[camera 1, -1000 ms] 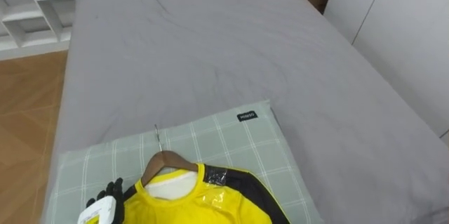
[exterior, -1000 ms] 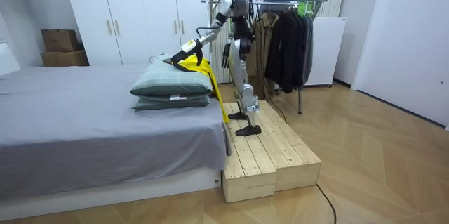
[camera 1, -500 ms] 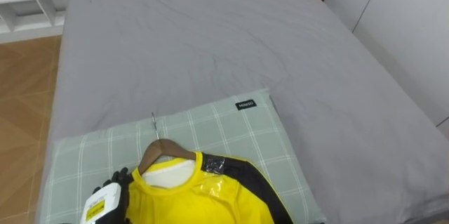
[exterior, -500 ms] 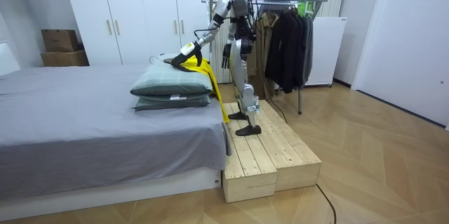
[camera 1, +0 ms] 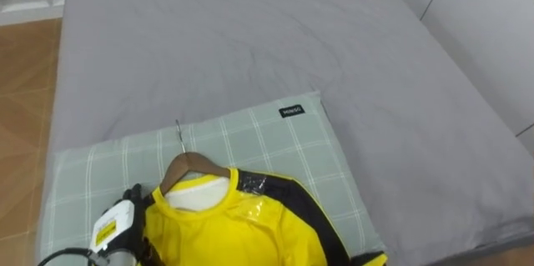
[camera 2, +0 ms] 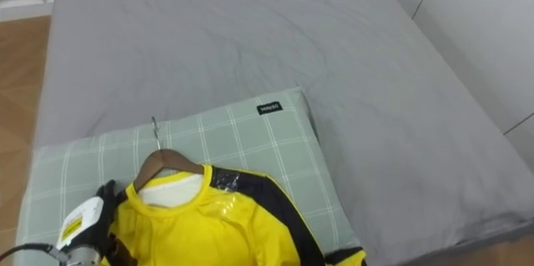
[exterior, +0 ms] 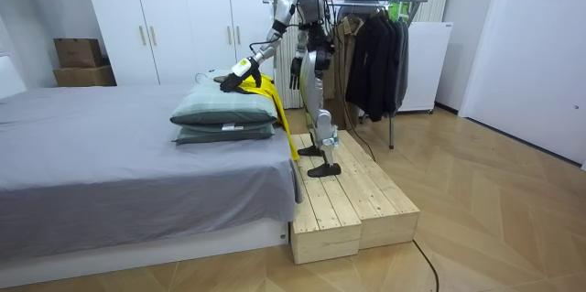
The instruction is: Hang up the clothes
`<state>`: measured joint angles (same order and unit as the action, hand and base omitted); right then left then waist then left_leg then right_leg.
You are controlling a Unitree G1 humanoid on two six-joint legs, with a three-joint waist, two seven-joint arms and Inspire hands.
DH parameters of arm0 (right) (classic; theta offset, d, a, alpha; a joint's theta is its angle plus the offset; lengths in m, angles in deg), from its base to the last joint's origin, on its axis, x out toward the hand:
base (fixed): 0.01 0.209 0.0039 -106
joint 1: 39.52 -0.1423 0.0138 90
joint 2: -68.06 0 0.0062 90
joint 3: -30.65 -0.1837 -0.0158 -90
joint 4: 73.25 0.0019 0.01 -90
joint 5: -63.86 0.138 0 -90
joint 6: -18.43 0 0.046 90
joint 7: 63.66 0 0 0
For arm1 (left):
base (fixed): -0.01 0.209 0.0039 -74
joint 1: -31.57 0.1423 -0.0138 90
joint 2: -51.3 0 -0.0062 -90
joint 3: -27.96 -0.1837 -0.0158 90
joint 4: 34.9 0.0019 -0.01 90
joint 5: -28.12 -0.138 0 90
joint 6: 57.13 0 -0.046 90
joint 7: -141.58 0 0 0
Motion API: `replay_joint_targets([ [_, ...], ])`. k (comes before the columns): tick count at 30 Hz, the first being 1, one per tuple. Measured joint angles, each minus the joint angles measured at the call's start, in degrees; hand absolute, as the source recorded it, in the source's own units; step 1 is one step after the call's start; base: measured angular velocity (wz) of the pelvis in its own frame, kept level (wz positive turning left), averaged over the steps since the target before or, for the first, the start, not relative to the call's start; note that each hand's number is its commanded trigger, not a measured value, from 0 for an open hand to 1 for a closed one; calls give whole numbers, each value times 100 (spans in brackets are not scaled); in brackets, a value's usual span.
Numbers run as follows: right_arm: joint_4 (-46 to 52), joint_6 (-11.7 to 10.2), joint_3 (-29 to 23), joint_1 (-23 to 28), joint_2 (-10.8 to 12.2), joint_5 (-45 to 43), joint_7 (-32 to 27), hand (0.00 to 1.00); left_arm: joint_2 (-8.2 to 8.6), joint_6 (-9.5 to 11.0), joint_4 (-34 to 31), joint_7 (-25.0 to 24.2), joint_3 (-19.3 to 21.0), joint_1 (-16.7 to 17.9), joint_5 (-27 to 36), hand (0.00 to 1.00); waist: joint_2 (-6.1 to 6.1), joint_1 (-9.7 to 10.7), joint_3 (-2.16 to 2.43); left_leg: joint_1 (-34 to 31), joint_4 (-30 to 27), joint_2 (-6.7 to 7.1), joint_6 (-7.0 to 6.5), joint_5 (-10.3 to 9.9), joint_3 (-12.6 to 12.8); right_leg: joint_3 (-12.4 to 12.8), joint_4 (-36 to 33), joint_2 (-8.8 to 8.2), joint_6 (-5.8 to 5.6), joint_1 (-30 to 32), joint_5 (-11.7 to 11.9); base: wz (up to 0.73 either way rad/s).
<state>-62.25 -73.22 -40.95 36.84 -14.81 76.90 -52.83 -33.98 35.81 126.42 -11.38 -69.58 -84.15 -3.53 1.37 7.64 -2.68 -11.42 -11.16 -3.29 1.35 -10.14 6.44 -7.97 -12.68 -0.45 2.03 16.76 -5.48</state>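
The robot's left hand (camera 1: 115, 226) stretched low onto the green pillow (camera 1: 250, 137) on the bed (camera 1: 250, 41), and its fingers (camera 1: 133, 193) were at the shoulder of the yellow shirt (camera 1: 234, 233), though I could not tell if they gripped it, while the shirt lay flat on its wooden hanger (camera 1: 188, 166) with the hook pointing up the bed.

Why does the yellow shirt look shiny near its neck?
Left eye view: light glints off clear, crinkled plastic stuck on the yellow and black shirt's shoulder beside its collar; right eye view: the same pale glare; room view: the pale wooden floor shines softly too.
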Motion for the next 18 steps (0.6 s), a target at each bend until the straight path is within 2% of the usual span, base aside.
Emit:
replay_joint_targets([
  [5,-28,46,4,-94,2,-4,-10,0,-75,26,31,126,47,-120,5,0,99,-7,-61,-224,-64,17,-21,14,53,6,-108,-26,9,264,5,-2],
  [9,-31,51,4,-119,2,-4,-17,0,-102,30,31,163,70,-200,12,0,152,-8,-74,-353,-169,22,-22,15,69,12,-124,-39,9,359,6,-1],
  [14,-122,166,13,-265,13,-13,-31,0,-130,81,30,276,112,-236,8,0,208,-12,-67,-505,-256,17,-21,16,49,4,-111,-35,10,448,6,0],
  [18,-127,176,48,-311,16,-10,-73,0,-138,108,30,282,193,-263,11,0,237,-8,-62,-535,-298,15,-21,16,16,0,-112,-38,20,448,12,3],
])
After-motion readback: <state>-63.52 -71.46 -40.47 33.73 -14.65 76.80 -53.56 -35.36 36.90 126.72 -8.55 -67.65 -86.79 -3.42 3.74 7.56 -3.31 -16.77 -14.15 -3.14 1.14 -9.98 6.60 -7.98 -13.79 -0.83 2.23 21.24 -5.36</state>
